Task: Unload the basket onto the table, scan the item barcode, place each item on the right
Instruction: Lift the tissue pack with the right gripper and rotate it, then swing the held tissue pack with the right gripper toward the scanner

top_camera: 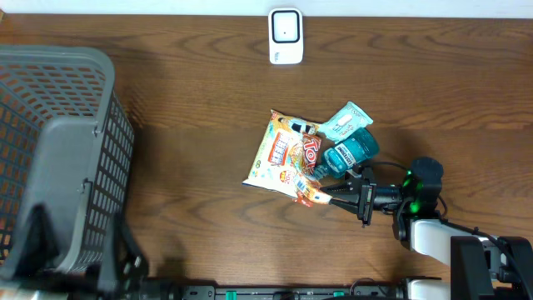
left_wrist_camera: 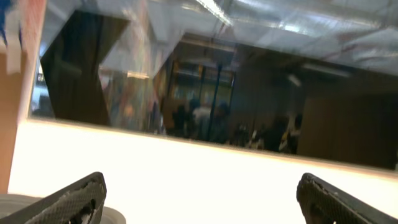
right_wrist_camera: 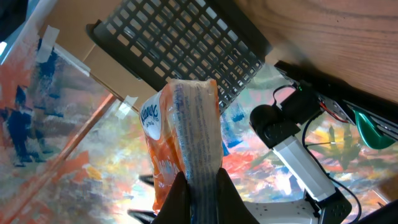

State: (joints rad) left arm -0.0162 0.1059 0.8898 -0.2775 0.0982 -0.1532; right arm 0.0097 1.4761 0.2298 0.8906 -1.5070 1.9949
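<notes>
A grey basket (top_camera: 83,100) stands at the tabletop's (top_camera: 191,125) left edge. The left end effector (left_wrist_camera: 199,202) has its fingers wide apart, empty. A white scanner (top_camera: 285,36) sits far middle. Right of centre is the orange snack bag (top_camera: 283,154), with a pale green packet (top_camera: 345,122) and a teal bottle (top_camera: 351,152) touching it. The right end effector (top_camera: 325,193) holds a separate orange packet above the bag's near corner

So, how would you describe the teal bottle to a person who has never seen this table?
On the wooden table, look right of the middle, where four items lie in a small heap. The teal bottle lies on its right side, touching the orange-and-white snack bag and the pale mint packet. It alone is dark teal, with a pale label.
</notes>
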